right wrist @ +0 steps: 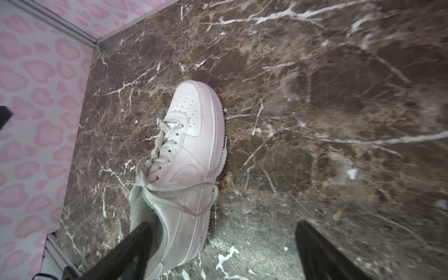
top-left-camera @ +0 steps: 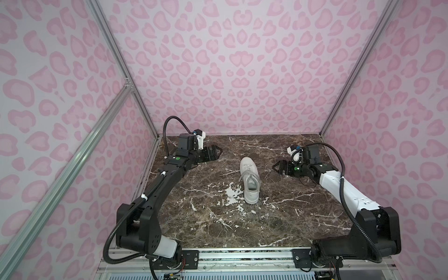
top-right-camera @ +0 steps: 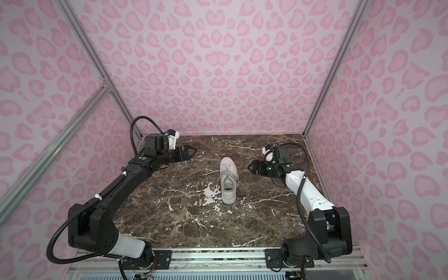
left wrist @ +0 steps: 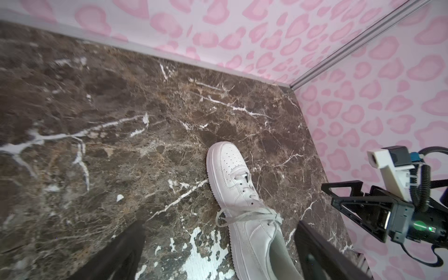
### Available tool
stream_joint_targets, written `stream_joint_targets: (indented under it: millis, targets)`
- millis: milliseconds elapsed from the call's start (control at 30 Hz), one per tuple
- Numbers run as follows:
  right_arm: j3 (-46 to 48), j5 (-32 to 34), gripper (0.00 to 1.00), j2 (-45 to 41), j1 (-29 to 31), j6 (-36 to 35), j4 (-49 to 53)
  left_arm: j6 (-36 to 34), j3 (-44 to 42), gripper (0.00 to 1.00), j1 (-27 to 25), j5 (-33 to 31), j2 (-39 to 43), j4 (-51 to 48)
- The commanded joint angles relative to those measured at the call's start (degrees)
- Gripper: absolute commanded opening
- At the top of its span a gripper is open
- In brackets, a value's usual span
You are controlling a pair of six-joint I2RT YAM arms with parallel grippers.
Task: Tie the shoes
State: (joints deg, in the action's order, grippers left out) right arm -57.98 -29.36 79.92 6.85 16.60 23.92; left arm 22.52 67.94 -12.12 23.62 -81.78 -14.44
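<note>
A single white low-top shoe (top-left-camera: 249,180) (top-right-camera: 229,180) stands upright mid-table, toe toward the back wall. Its flat white laces (left wrist: 242,217) (right wrist: 194,201) meet in a knot at the top eyelets, with a loop hanging down each side. My left gripper (top-left-camera: 217,152) (top-right-camera: 190,152) (left wrist: 219,230) hovers left of the toe, well apart from it, open and empty. To the right of the shoe my right gripper (top-left-camera: 276,166) (top-right-camera: 251,166) (right wrist: 223,226) is also open, empty and apart from it. In both wrist views the black fingers (left wrist: 131,240) (right wrist: 135,237) stand wide apart.
The brown marble tabletop (top-left-camera: 218,218) is boxed in by pink patterned walls (top-left-camera: 230,72) on three sides, with aluminium posts (top-left-camera: 143,109) at the back corners. A metal rail (top-left-camera: 242,257) carrying both arm bases runs along the front edge. A white patch in the marble (top-left-camera: 232,196) lies left of the heel.
</note>
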Motion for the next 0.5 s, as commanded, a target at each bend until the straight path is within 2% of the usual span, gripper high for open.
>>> stream_joint_targets:
  millis: [0,33,100,167,233,300,367,433,467]
  targets:
    - [1.18,2.28,0.98,-1.66,-0.72,-1.13,1.1,-3.1,-3.63,0.98,1.14,-8.57,5.42,2.0]
    - [1.68,2.47,0.98,-2.14,-0.86,-1.02,0.98,-2.97,-5.51,0.98,1.13,-11.89,7.88,2.93]
    - [2.81,3.49,0.98,-3.17,-0.79,0.0,0.27,-4.97,-11.48,0.98,1.29,-13.87,13.35,8.35]
    - [5.33,7.64,0.98,-5.36,-0.73,1.84,-1.77,-7.79,-19.04,0.98,1.23,-17.31,19.93,15.82]
    - [10.39,13.99,0.98,-9.68,-0.74,3.15,-7.49,-13.21,-26.29,0.98,1.27,-22.1,26.64,21.61]
    - [16.77,20.55,0.98,-14.39,-0.78,3.48,-14.79,-15.8,-30.53,0.98,1.23,-30.84,31.07,22.62]
    - [23.55,27.26,0.98,-18.08,-0.82,1.49,-23.07,-19.25,-33.85,0.98,1.39,-34.61,33.59,23.02]
    - [30.27,35.03,0.98,-20.92,-0.85,-1.85,-32.79,-18.34,-37.12,0.98,1.39,-41.31,34.62,24.88]
    - [32.89,38.57,0.98,-21.62,-0.84,-2.51,-37.07,-19.0,-38.99,0.98,1.57,-41.88,34.95,28.27]
